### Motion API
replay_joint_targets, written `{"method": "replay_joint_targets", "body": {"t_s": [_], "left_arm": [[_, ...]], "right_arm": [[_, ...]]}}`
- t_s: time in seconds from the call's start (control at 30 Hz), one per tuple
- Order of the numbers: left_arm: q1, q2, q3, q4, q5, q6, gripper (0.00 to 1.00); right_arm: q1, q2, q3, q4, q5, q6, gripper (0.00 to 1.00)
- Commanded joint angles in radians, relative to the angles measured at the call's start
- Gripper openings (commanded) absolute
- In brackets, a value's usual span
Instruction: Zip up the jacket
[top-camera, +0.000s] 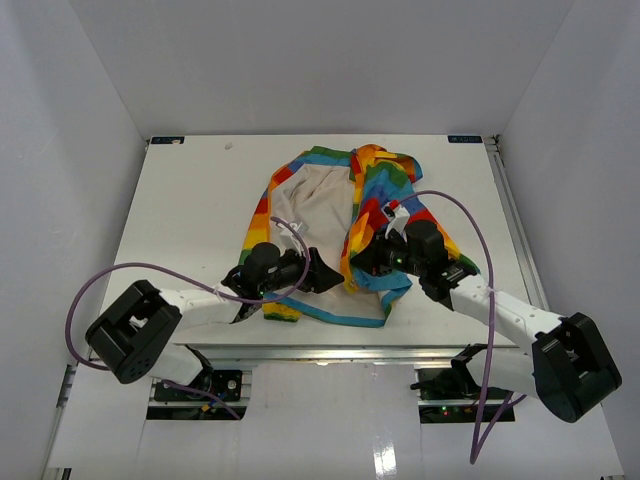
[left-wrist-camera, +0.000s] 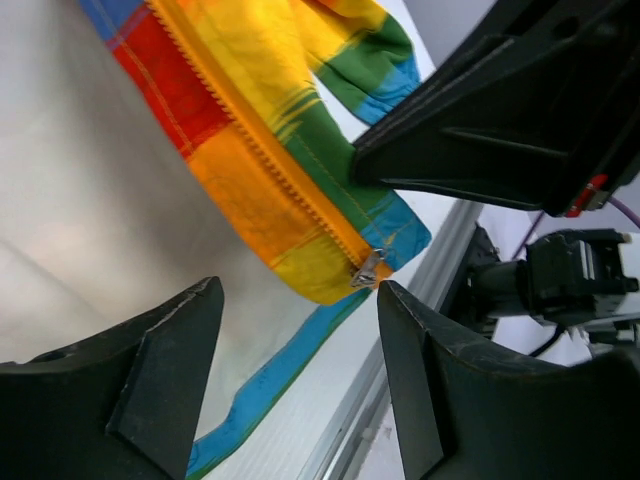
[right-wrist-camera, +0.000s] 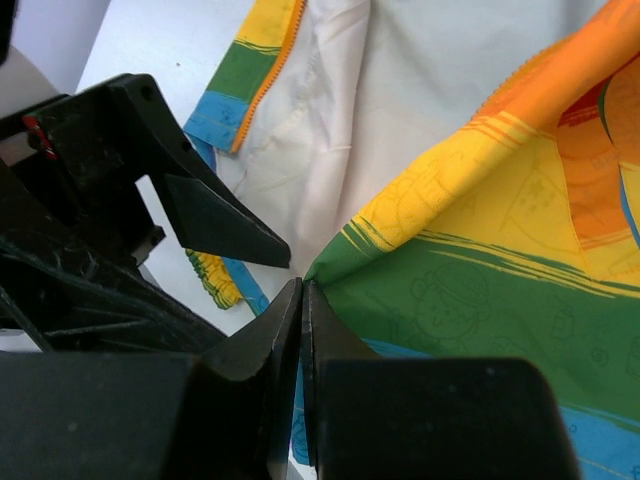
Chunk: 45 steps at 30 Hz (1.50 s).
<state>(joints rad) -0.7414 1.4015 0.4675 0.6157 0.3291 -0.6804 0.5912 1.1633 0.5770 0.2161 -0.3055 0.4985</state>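
Observation:
The jacket (top-camera: 330, 215) lies open on the table, cream lining up, with its rainbow right panel (top-camera: 385, 200) folded over. My left gripper (top-camera: 318, 278) hovers open and empty over the lower lining. In the left wrist view the gripper (left-wrist-camera: 298, 300) sits just below the right panel's orange zipper and its metal slider (left-wrist-camera: 368, 268). My right gripper (top-camera: 366, 262) is shut on the right panel's lower front edge, pinching the green stripe (right-wrist-camera: 450, 320) at its fingertips (right-wrist-camera: 303, 290). The left panel's orange zipper half (right-wrist-camera: 262, 90) shows along the lining's left side.
The light-blue hem (top-camera: 335, 312) lies close to the table's near edge (top-camera: 330, 347). The two grippers are close together, with the left gripper's fingers (right-wrist-camera: 215, 215) right beside the right one. White walls enclose the table.

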Motion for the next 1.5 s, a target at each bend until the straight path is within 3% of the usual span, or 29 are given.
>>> {"method": "replay_joint_targets", "body": {"t_s": [0.0, 0.53, 0.63, 0.77, 0.9, 1.13, 1.33, 1.47], "left_arm": [[0.005, 0.026, 0.020, 0.149, 0.128, -0.022, 0.72], [0.003, 0.129, 0.055, 0.240, 0.243, -0.031, 0.68], [0.003, 0.162, 0.060, 0.252, 0.273, -0.040, 0.58], [0.001, 0.189, 0.074, 0.238, 0.301, -0.048, 0.23], [0.000, 0.185, 0.090, 0.143, 0.300, -0.041, 0.12], [0.002, 0.098, 0.051, 0.107, 0.292, -0.002, 0.34], [0.002, 0.070, 0.037, 0.135, 0.352, 0.019, 0.60], [0.002, 0.066, 0.043, 0.104, 0.329, 0.035, 0.61]], "right_arm": [[0.010, -0.018, -0.016, 0.096, -0.054, 0.027, 0.08], [0.032, -0.035, -0.038, 0.137, -0.083, 0.047, 0.08], [0.033, -0.038, -0.036, 0.129, -0.067, 0.039, 0.08], [0.036, -0.043, -0.029, 0.102, -0.016, 0.017, 0.08], [0.037, -0.042, -0.018, 0.064, 0.058, -0.006, 0.08], [0.038, -0.049, -0.023, 0.053, 0.129, -0.024, 0.08], [0.039, -0.048, -0.023, 0.054, 0.126, -0.027, 0.08], [0.039, -0.054, -0.028, 0.062, 0.124, -0.028, 0.08]]}}
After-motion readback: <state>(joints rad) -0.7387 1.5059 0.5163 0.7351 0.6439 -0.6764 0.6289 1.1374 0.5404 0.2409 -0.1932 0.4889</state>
